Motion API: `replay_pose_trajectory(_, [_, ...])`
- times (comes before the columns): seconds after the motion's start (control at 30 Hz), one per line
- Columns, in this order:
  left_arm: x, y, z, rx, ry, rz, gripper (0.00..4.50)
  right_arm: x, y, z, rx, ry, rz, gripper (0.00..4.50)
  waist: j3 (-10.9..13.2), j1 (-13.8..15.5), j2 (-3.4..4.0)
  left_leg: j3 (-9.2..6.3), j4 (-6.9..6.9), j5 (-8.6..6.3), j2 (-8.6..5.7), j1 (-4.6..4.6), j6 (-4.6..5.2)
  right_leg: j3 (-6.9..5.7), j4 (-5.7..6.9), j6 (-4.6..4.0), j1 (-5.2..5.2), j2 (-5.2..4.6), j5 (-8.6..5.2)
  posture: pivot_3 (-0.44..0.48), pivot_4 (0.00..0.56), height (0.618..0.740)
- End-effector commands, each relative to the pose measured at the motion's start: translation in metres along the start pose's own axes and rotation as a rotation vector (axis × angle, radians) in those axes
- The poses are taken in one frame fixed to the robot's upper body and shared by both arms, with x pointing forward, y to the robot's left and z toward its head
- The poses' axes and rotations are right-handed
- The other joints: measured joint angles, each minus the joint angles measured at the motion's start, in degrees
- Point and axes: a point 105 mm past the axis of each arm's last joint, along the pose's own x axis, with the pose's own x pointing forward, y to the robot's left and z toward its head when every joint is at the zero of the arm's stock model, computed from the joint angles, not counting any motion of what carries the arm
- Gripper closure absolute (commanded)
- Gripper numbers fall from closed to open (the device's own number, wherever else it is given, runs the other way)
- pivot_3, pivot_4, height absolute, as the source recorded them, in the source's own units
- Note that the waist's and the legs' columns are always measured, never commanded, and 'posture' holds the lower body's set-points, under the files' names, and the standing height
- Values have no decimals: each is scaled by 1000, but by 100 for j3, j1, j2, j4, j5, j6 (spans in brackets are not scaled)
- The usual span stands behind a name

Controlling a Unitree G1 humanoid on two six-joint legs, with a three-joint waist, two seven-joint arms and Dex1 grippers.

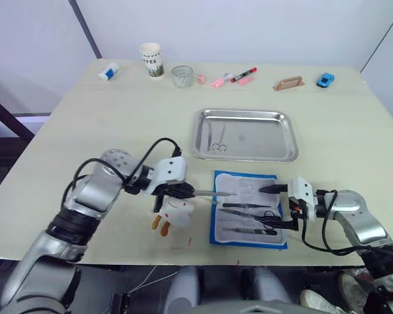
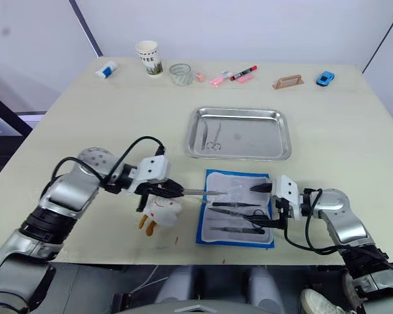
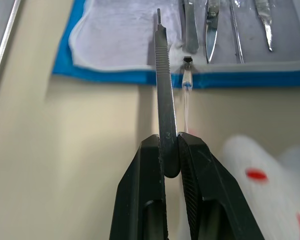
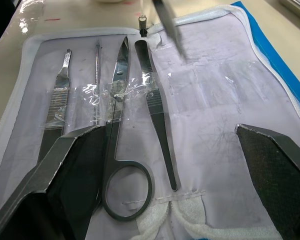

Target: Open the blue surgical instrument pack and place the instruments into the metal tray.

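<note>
The blue surgical instrument pack [image 1: 217, 216] lies open near the table's front edge, whitish lining up. Scissors [image 4: 117, 125], forceps [image 4: 155, 110] and other slim instruments sit in its pockets. My left gripper [image 1: 191, 192] is shut on a slim metal instrument handle [image 3: 163, 75], held level over the pack's left edge. My right gripper [image 1: 275, 207] is open at the pack's right side, one finger [image 4: 65, 170] over the scissors' handle end. The metal tray [image 1: 289, 134] stands just beyond the pack with one pair of scissors [image 1: 219, 140] in it.
A white toy with red spots [image 1: 173, 214] lies under my left gripper. Along the far edge stand a paper cup [image 1: 151, 59], a glass [image 1: 182, 76], markers [image 1: 239, 76], a tan holder [image 1: 289, 83] and a blue toy car [image 1: 325, 80].
</note>
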Motion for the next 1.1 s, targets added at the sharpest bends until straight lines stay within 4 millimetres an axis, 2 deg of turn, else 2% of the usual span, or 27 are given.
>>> replay_pose_trajectory(0.03, [-16,1,12,21,-35,43,4437,-1,8,-28,67,106,19,0,0,10,0,0,0,0,0,0,0,-1,0,0,0,0,0,0,150,740])
replay_pose_trajectory(0.17, [-18,9,23,-27,-118,122,4437,-2,8,-28,66,108,22,0,0,11,0,1,0,0,0,0,0,-2,0,0,1,-1,0,0,150,740])
replay_pose_trajectory(0.4, [-6,48,64,-220,-311,413,4437,-3,5,-26,60,110,26,0,-1,9,-5,-6,4,0,-1,-3,0,-6,0,2,2,0,1,0,150,740])
replay_pose_trajectory(0.6, [12,76,85,-414,-347,622,4437,-4,2,-25,58,111,23,0,-1,-1,-4,-16,5,0,-6,-4,0,-3,3,3,2,-1,2,0,150,740])
replay_pose_trajectory(0.63, [16,86,87,-471,-349,679,4437,-4,2,-25,57,113,24,0,-1,1,-4,-21,4,0,-7,-3,0,-2,3,3,2,-1,2,0,150,740])
replay_pose_trajectory(0.8, [44,113,99,-635,-335,855,4437,-5,1,-25,50,120,31,0,-1,6,-6,-32,8,1,-17,-4,-1,-5,-3,3,15,-2,2,0,150,740])
replay_pose_trajectory(0.87, [53,117,104,-684,-350,872,4437,-5,1,-25,51,121,33,0,-1,3,-4,-33,7,1,-17,-3,-1,-5,-4,3,15,-2,2,0,150,740])
replay_pose_trajectory(0.97, [66,119,111,-663,-328,886,4437,-5,2,-24,54,118,33,0,-1,2,-3,-33,6,1,-17,-3,-2,-5,-4,3,15,-1,2,0,150,740])
replay_pose_trajectory(1.1, [85,120,113,-753,-315,905,4437,-6,2,-24,50,122,37,0,0,15,-4,-33,7,3,-19,-4,-4,-6,-4,4,15,-4,2,0,150,740])
